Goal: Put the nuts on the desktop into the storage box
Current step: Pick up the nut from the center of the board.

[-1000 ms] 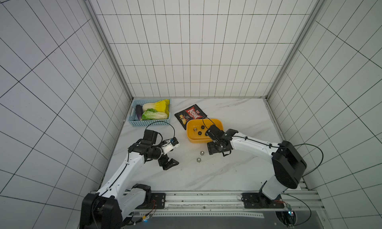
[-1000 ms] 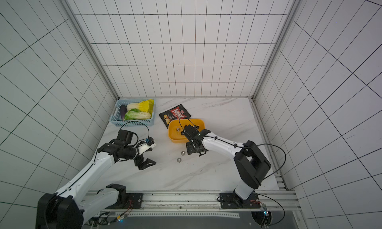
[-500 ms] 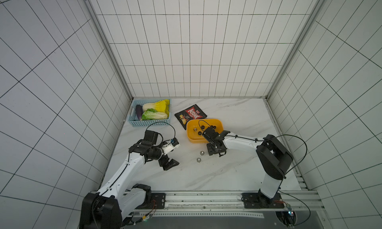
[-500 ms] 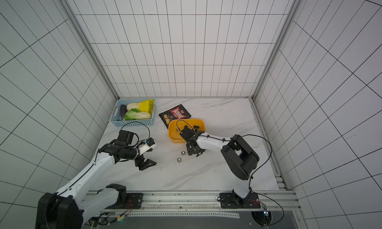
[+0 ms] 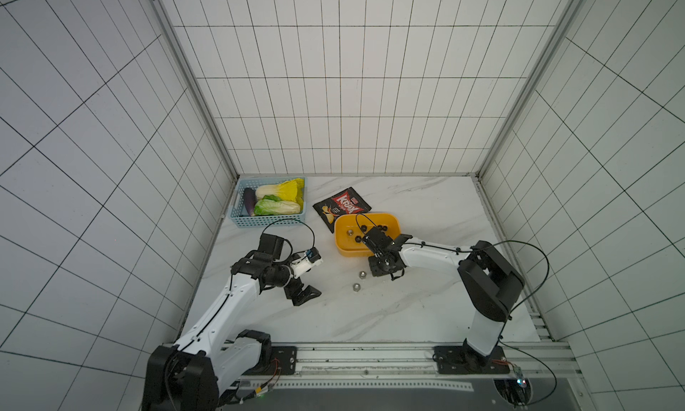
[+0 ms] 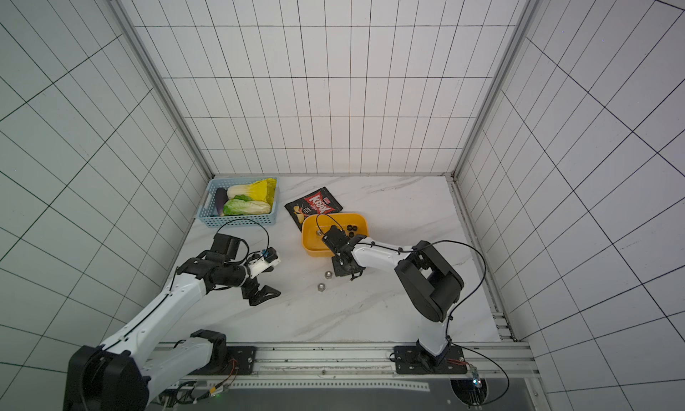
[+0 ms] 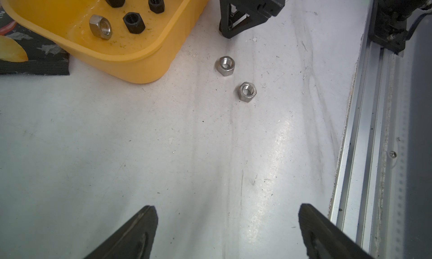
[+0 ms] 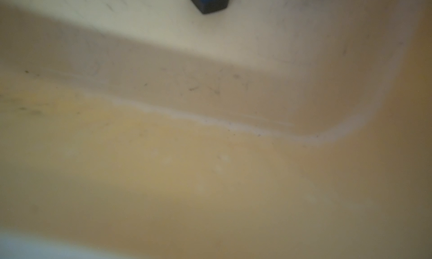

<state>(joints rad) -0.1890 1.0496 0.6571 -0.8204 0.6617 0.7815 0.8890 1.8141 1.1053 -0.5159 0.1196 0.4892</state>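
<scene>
Two silver nuts (image 7: pixel 225 65) (image 7: pixel 247 92) lie on the white desktop (image 5: pixel 370 316), in front of the yellow storage box (image 5: pixel 343 248); both top views show them (image 5: pixel 362 274) (image 6: pixel 321 287). Inside the box lie a silver nut (image 7: pixel 101 27) and several black ones (image 7: pixel 134 22). My right gripper (image 5: pixel 383 270) stands tips-down on the desktop against the box's front wall, just right of the nearer nut. Its jaws are hidden, and the right wrist view shows only the blurred yellow box and part of a black nut. My left gripper (image 7: pixel 228 210) (image 5: pixel 302 296) hangs open and empty, left of the nuts.
A light blue basket (image 5: pixel 270 220) of vegetables stands at the back left. A black snack bag (image 5: pixel 343 205) lies behind the box, partly under it. A metal rail (image 5: pixel 370 357) runs along the table's front edge and shows close by in the left wrist view (image 7: pixel 374 152).
My right gripper has come down and a little left, in front of the box, and that arm's elbow has swung left. The left arm and the two silver nuts have not moved.
</scene>
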